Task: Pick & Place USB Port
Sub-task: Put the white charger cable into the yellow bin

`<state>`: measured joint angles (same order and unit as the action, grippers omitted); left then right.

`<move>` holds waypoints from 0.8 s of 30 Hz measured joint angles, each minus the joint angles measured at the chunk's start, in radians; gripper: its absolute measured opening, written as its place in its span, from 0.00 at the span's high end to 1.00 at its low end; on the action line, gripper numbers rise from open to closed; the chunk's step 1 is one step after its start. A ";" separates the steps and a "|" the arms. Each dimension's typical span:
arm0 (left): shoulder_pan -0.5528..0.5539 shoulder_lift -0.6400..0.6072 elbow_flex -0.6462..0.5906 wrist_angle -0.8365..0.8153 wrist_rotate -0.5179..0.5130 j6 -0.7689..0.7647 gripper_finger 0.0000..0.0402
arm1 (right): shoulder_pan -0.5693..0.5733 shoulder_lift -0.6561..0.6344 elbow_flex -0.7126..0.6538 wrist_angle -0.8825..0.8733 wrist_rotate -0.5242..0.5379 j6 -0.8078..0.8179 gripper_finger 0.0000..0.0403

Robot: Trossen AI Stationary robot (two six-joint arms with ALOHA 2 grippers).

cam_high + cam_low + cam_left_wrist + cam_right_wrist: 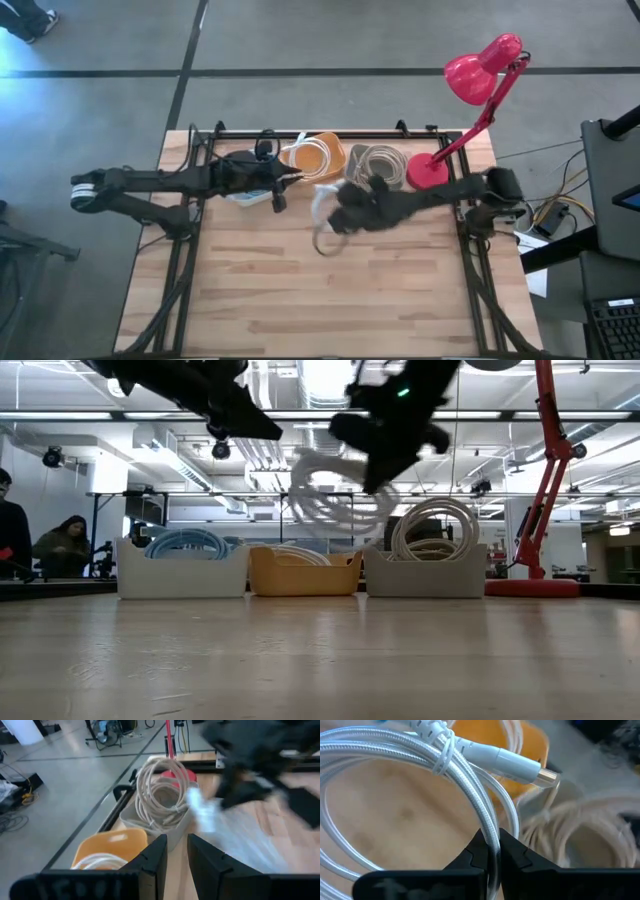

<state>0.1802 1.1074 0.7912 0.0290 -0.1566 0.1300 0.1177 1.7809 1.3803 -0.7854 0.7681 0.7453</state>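
Clearly off the table, the right gripper [490, 851] pinches a coiled white USB cable [420, 765], its two dark fingers pressed onto a strand of the braided loop, with the tied bundle and metal-tipped plug just beyond the fingertips. From overhead, the coil [325, 222] hangs beside and below that gripper [352, 212], above the wooden table [300, 300]. Level with the table, the cable [330, 495] dangles in the air under the gripper, above and in front of three bins at the far edge: a white bin [182, 570] with blue cable, an orange bin [303, 572] and a grey bin [425, 572] of beige cable. The left gripper [175, 851] hovers near the orange bin [318, 157], fingers slightly spread, holding nothing. A red desk lamp [470, 90] stands beyond the right arm.
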 joint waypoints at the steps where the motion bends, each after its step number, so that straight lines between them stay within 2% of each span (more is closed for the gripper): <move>1: 0.000 -0.005 -0.012 0.000 0.000 -0.003 0.79 | -0.034 0.024 0.032 0.004 0.000 -0.039 0.97; 5: 0.000 -0.027 -0.067 0.001 0.001 -0.012 0.79 | -0.158 0.101 0.152 0.041 0.003 -0.185 0.95; 11: 0.000 -0.035 -0.108 0.006 0.000 -0.052 0.79 | -0.294 0.190 0.258 0.142 -0.009 -0.342 0.94; 15: 0.000 -0.035 -0.111 0.007 -0.001 -0.054 0.79 | -0.357 0.262 0.316 0.141 -0.026 -0.361 0.94; 20: 0.000 -0.035 -0.111 0.008 -0.001 -0.054 0.79 | -0.417 0.365 0.375 0.142 -0.155 -0.403 0.93; 24: 0.000 -0.035 -0.111 0.007 -0.001 -0.055 0.79 | -0.447 0.440 0.417 0.146 -0.166 -0.424 0.93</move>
<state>0.1802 1.0725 0.6800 0.0364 -0.1577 0.0753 -0.3293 2.2210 1.7977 -0.6394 0.6021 0.3213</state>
